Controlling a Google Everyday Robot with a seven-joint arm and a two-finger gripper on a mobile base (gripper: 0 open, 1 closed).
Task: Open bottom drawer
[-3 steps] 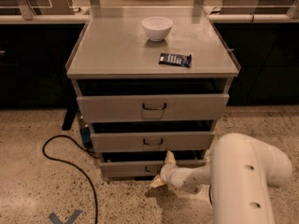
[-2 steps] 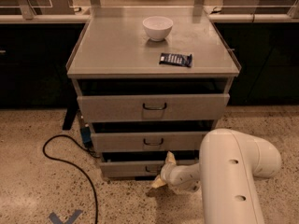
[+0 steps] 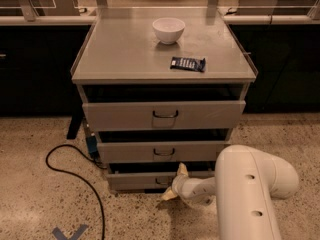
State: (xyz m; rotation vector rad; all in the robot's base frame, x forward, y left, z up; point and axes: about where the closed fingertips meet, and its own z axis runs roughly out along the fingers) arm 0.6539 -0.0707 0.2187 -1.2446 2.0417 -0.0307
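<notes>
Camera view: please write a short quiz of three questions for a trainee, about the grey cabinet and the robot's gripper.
1. True or false: the gripper is low, near the floor, right at the front of the bottom drawer.
2. What lies on the cabinet top near the white bowl? A) a dark packet B) a spoon C) a red cup
3. Fill in: under that top there are ___ drawers, one above the other.
Key: 1 true; 2 A; 3 three.
</notes>
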